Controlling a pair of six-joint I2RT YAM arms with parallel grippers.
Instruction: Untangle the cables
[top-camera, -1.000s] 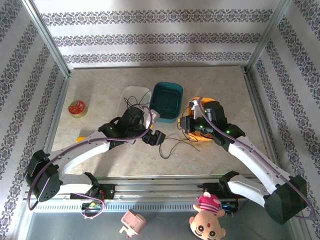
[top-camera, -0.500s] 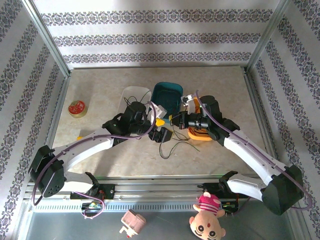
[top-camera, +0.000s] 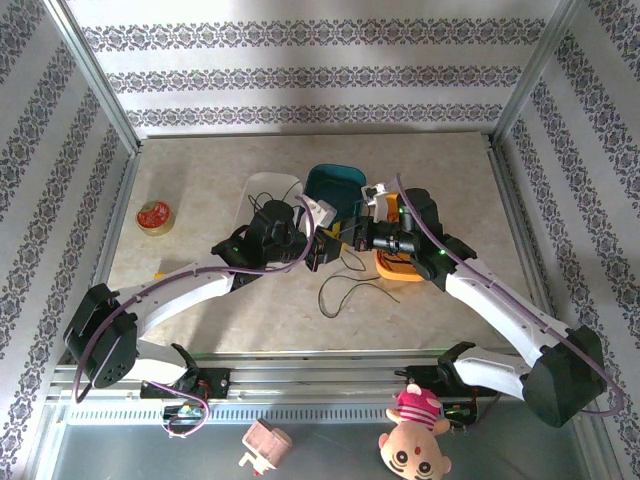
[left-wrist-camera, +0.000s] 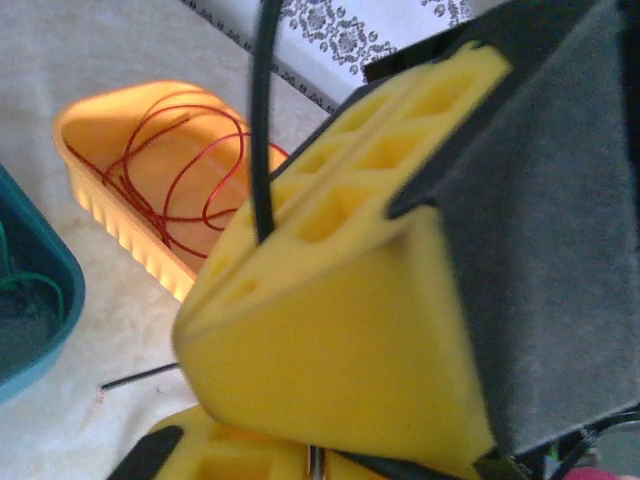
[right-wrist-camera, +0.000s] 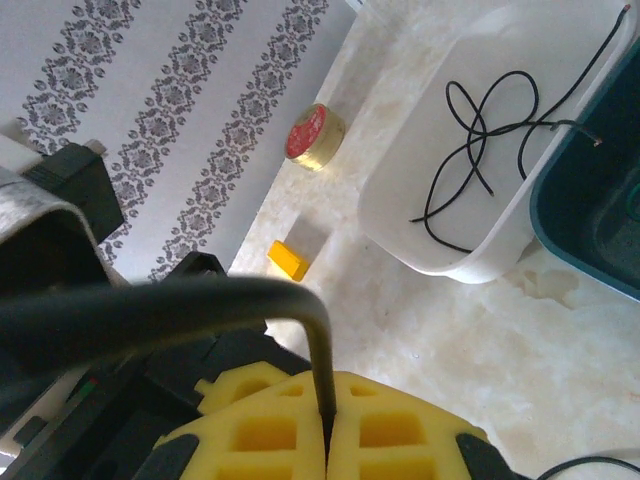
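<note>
Both arms: white moulded links (top-camera: 190, 290), black joint housings (top-camera: 100, 345), thick lilac cable (top-camera: 408, 208) routed along each. Left gripper (left-wrist-camera: 185, 395) and right gripper (right-wrist-camera: 328, 440) have yellow plastic fingers with square pockets on black mounts.

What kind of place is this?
Probably a robot test booth: two robot arms bolted to a table, patterned walls on a metal frame around it, and trays holding thin cables.
</note>
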